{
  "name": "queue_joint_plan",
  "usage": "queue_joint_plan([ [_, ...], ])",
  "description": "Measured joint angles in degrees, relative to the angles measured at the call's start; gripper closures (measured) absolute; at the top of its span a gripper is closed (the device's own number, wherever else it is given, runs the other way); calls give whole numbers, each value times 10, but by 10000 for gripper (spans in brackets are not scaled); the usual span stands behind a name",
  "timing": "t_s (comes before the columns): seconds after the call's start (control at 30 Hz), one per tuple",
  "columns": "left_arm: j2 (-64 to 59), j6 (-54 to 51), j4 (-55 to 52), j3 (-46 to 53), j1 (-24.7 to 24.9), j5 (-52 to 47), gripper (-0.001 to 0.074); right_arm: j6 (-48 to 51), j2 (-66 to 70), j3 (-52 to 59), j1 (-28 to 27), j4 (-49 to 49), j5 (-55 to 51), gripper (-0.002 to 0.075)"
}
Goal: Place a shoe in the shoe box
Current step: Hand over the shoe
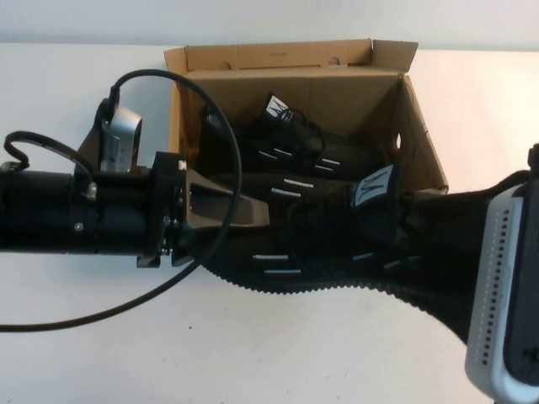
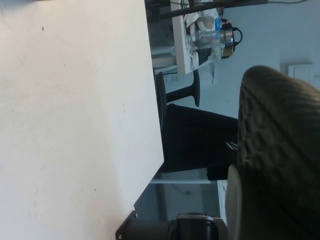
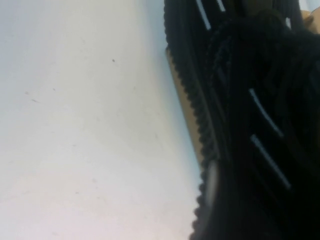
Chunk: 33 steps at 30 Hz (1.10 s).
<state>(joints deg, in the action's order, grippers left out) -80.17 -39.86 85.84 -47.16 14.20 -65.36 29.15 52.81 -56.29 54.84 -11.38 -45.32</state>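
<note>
The shoe box [image 1: 337, 84] stands open at the back centre of the table, its flap lid up, and a black sneaker [image 1: 295, 151] lies inside it. The shoe [image 1: 320, 240], black with white dashes, hangs across the box's front wall, partly over the table. My left gripper [image 1: 240, 215] comes in from the left and is shut on the shoe's toe. The ribbed sole [image 2: 280, 140] fills the right side of the left wrist view. My right gripper [image 1: 455, 252] is at the heel end on the right. Its wrist view shows the shoe's side [image 3: 260, 125] against the cardboard edge [image 3: 182, 95].
White table [image 1: 253, 353] runs in front of and beside the box. The left arm's black cable [image 1: 210, 109] loops over the box's left corner. Past the table edge in the left wrist view stand a black stool [image 2: 190, 130] and a shelf with a kettle [image 2: 220, 37].
</note>
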Motion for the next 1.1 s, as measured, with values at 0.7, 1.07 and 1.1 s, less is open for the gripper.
queue_joint_plan([
  [0.7,-1,-118,34,0,0,0,586,-504,23,-189,0,10,-99,120],
  [1.07,-1,-188,42,0,0,46,588,-753,76,-189,0,54,-98,132],
  [1.1,-1,-194,42,0,0,49,588,-766,76,-189,0,54,-98,132],
])
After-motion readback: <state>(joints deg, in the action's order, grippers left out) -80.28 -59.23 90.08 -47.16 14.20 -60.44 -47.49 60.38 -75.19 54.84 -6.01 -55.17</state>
